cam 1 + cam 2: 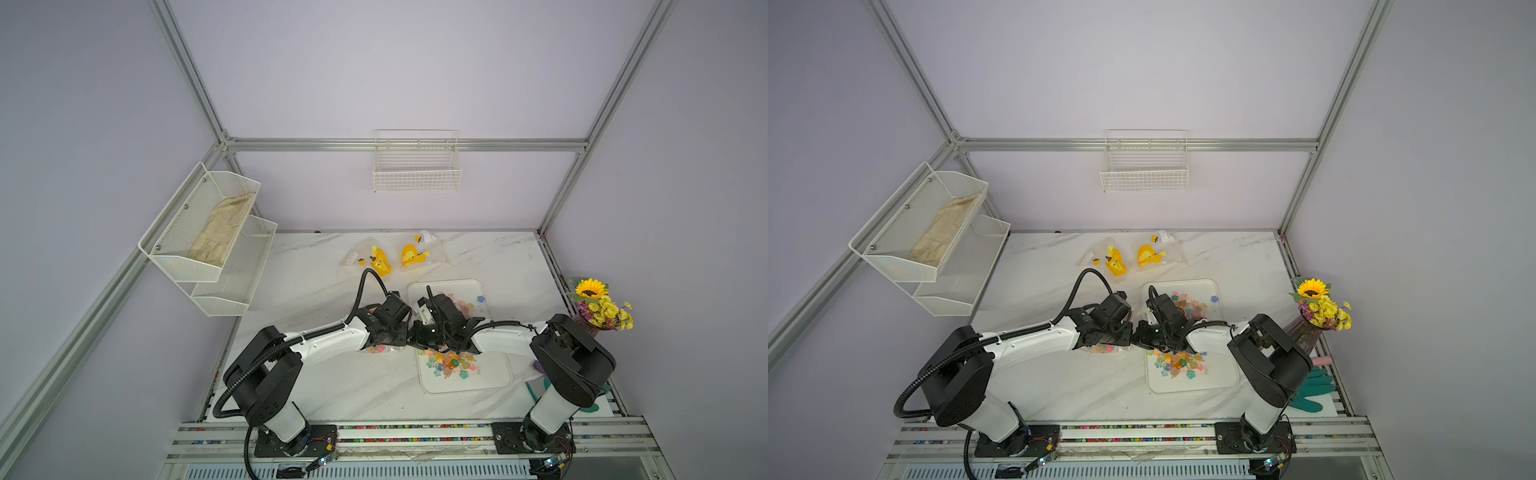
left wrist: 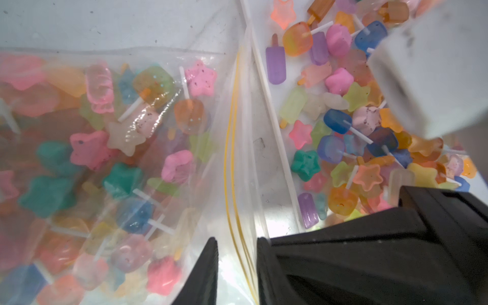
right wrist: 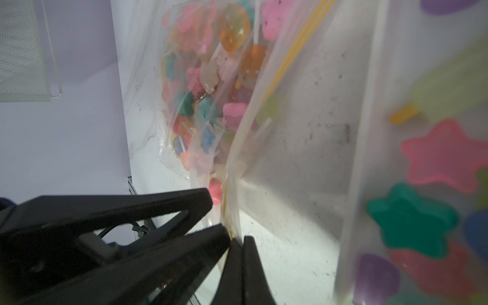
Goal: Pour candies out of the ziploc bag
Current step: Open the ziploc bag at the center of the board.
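Colourful star-shaped stick candies (image 2: 89, 149) fill the clear ziploc bag (image 2: 224, 200); right gripper (image 3: 239, 240) pinches its rim, left gripper (image 2: 237, 243) parted astride it.

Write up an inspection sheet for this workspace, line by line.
Surface: marbled white table, lightly specked.
Job's things: zip bag on the table beside the tray; many candies on the tray, many more inside the bag.
Clutter: two packets of yellow toys at the far side; flower bouquet and green glove at the right edge.
Grippers: left gripper open astride the bag's zip edge; right gripper shut on that edge.
Cables: black hose loops over the table from the left arm.
Surroundings: mesh shelf holding a cloth; wire basket on the back wall.
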Available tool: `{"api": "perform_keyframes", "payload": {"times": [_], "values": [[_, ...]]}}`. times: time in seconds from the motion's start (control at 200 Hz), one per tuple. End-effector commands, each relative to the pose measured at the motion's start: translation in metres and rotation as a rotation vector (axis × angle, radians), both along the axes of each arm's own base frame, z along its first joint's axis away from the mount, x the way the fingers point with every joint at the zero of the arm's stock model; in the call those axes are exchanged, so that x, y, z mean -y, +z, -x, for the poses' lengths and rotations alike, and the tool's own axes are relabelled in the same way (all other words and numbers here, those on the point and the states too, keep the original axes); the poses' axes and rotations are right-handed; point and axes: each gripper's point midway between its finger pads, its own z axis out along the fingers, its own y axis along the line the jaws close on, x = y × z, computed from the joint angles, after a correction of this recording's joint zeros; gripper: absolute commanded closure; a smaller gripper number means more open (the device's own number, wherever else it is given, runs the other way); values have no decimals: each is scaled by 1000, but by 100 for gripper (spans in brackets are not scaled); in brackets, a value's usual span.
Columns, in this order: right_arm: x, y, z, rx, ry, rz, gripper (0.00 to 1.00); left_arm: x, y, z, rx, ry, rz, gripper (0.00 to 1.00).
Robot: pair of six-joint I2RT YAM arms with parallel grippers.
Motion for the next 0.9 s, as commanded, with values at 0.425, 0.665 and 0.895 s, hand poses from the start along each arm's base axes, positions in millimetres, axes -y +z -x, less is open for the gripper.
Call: {"api": "perform_keyframes", "payload": {"times": [0.425, 0.665, 0.895], "values": [[-6, 20, -4, 65, 11, -48, 100, -2, -17, 4, -39, 11, -11, 100], [0, 11, -6, 46, -17, 2, 100, -10, -12, 6, -27, 22, -33, 100], [9, 2, -7, 29, -50, 65, 100, -20, -7, 8, -3, 34, -44, 100]]}}
